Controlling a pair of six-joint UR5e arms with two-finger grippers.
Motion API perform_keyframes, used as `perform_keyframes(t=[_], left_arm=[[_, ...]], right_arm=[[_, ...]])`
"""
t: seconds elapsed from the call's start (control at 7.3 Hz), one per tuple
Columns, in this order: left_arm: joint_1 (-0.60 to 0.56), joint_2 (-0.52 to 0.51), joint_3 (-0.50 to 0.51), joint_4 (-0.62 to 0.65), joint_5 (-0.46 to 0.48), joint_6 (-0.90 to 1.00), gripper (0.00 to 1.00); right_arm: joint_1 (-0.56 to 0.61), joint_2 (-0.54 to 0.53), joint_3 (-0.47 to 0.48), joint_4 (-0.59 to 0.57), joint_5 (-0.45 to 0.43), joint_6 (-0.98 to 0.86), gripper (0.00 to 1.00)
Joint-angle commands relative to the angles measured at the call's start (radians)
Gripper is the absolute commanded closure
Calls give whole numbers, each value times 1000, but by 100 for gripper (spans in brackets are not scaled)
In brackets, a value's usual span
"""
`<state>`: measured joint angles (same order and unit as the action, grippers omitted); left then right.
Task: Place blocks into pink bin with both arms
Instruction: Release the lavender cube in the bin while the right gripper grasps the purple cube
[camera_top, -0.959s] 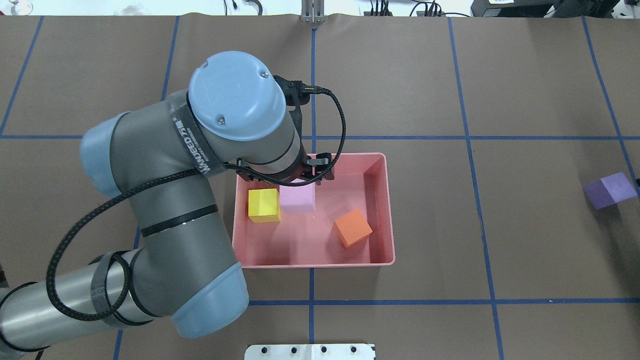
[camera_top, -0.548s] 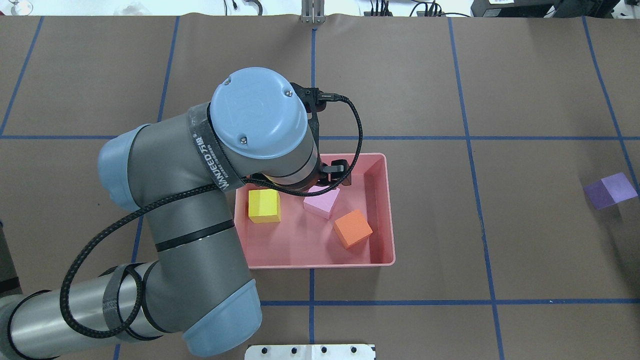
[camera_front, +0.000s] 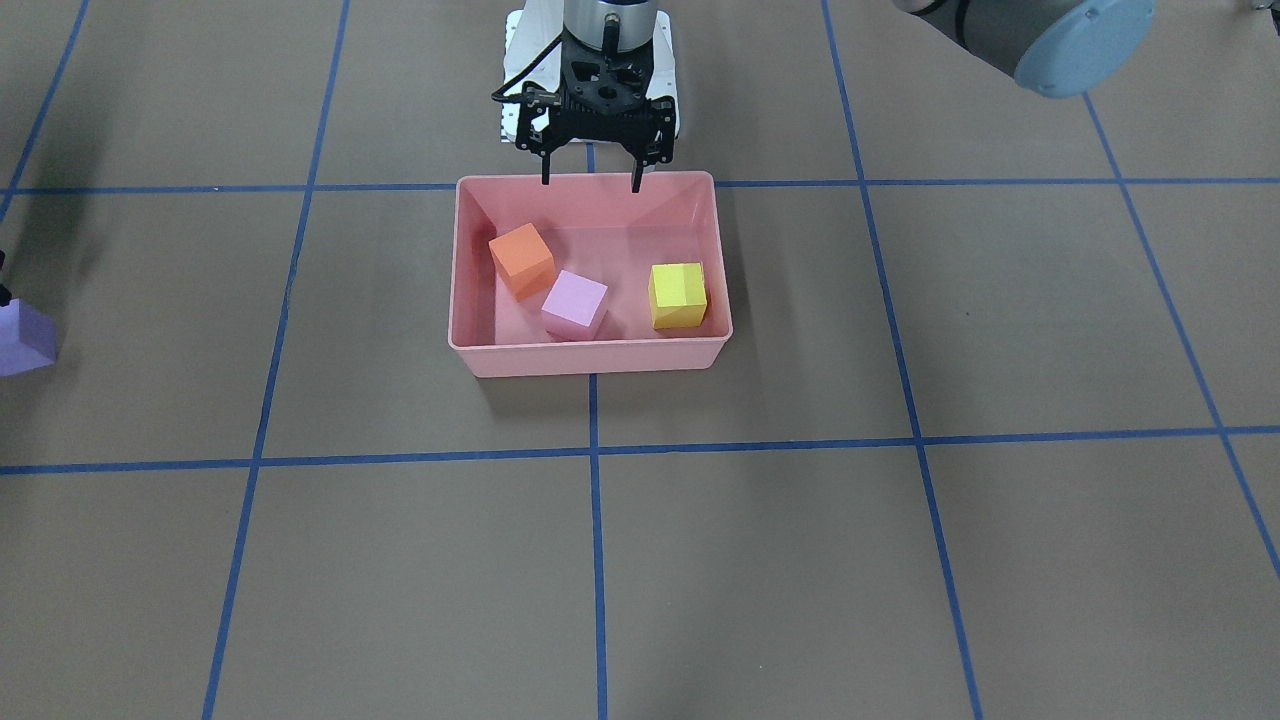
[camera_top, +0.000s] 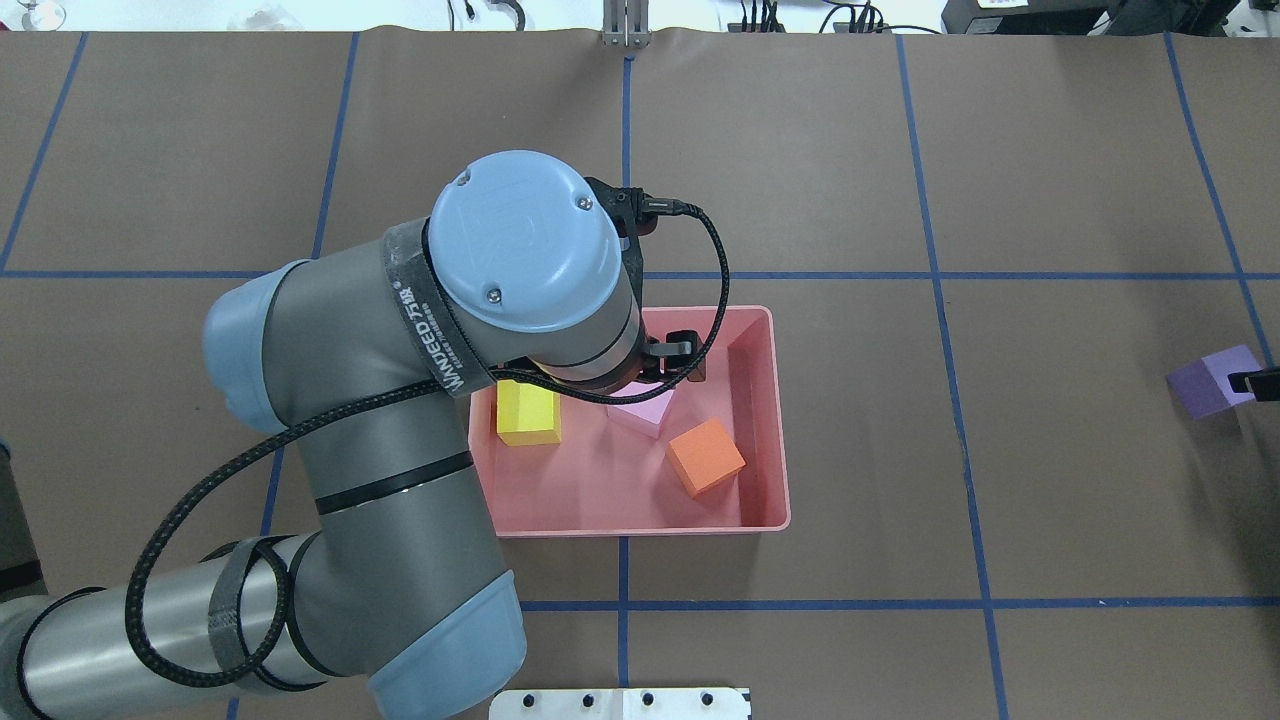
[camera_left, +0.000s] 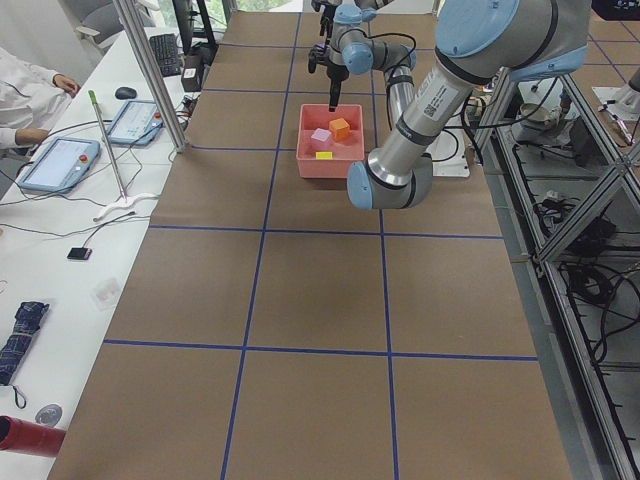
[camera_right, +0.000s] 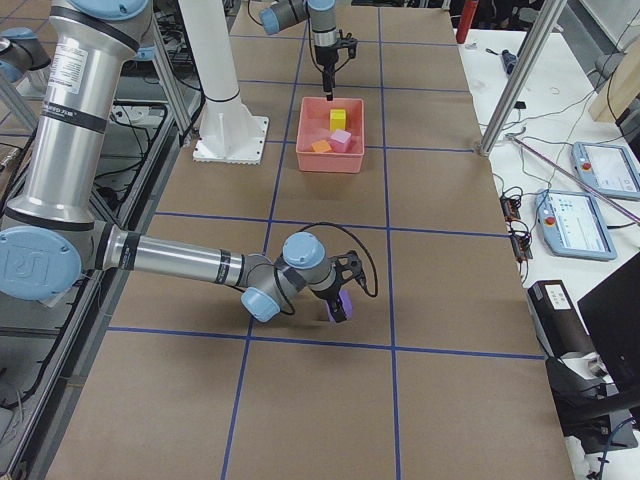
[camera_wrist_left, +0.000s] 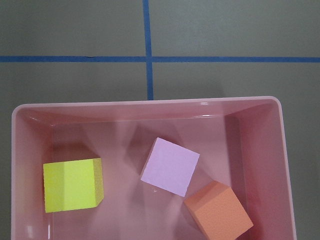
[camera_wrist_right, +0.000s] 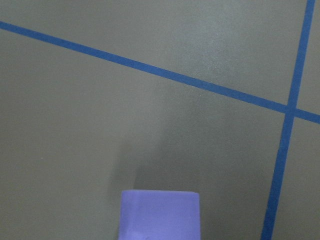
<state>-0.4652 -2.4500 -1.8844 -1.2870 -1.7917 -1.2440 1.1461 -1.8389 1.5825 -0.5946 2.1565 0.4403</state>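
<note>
From the front, the left tool (camera_front: 592, 172) is seen spread wide and empty above the robot-side rim of the glossy, rolled-rim pink bin (camera_front: 590, 357) at mid-tabletop (camera_front: 900, 550). The matte orange cube (camera_front: 521, 259), pink-lilac cube (camera_front: 575, 304) and yellow cube (camera_front: 677, 294) lie inside.

Overhead, the purple cube (camera_top: 1205, 385) is seen near the tabletop's right edge.

From the right, the right tool (camera_right: 337, 298) is seen down at it; its opening cannot be told.

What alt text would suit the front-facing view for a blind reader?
A pink bin on a brown table holds an orange cube, a lilac cube and a yellow cube. An open black claw hangs above it; a purple cube sits at far left.
</note>
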Motion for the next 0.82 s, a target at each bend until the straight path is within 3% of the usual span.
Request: perform_keyframes(t=[0.0,0.55,0.69], left_arm=[[0,2,1,0,0,0,0],[2,5,4,-3,0,5,0],[0,6,4,-3,0,8,0]], right_arm=[[-37,16,-27,1,-32,6,0],[-86,43,-82,3,-67,6,0],[-95,43,-82,3,-69,6,6]])
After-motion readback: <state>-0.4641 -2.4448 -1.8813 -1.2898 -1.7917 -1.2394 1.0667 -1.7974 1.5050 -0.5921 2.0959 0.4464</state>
